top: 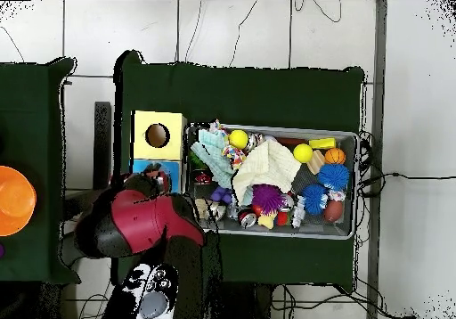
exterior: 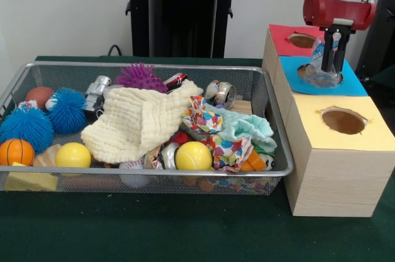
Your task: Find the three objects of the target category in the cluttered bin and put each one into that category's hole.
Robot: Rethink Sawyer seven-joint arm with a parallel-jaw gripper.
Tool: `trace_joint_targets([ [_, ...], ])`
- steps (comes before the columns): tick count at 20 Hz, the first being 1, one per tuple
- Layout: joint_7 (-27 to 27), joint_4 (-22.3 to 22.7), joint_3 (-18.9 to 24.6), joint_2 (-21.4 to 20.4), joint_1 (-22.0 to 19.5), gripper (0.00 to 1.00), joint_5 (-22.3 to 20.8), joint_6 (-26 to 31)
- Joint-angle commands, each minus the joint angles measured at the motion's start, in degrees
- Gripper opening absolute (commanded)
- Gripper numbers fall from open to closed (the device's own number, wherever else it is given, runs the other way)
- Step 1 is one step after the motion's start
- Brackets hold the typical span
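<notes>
1. On the green bench, the wire bin holds an orange ball, two blue spiky balls, yellow balls, and a cream cloth at the middle.
2. A purple spiky ball lies behind the cloth; patterned and mint fabrics lie at the bin's right end.
3. Right of the bin stand three wooden boxes: yellow-topped, blue-topped, red-topped.
4. The tool hangs over the blue box's hole, clenched on a clear crinkled object.

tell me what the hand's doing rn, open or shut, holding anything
Hand: shut on a clear plastic object, over the blue hole.
</notes>
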Motion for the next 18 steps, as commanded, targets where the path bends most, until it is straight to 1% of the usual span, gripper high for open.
trace_joint_targets([
  [1, 10.7, 5.4, -0.2, 5.1, 0.2, 0.00, 1.3, 0.0],
  [18, 10.8, 4.9, -0.4, 5.2, 0.8, 0.00, 2.7, 1.1],
])
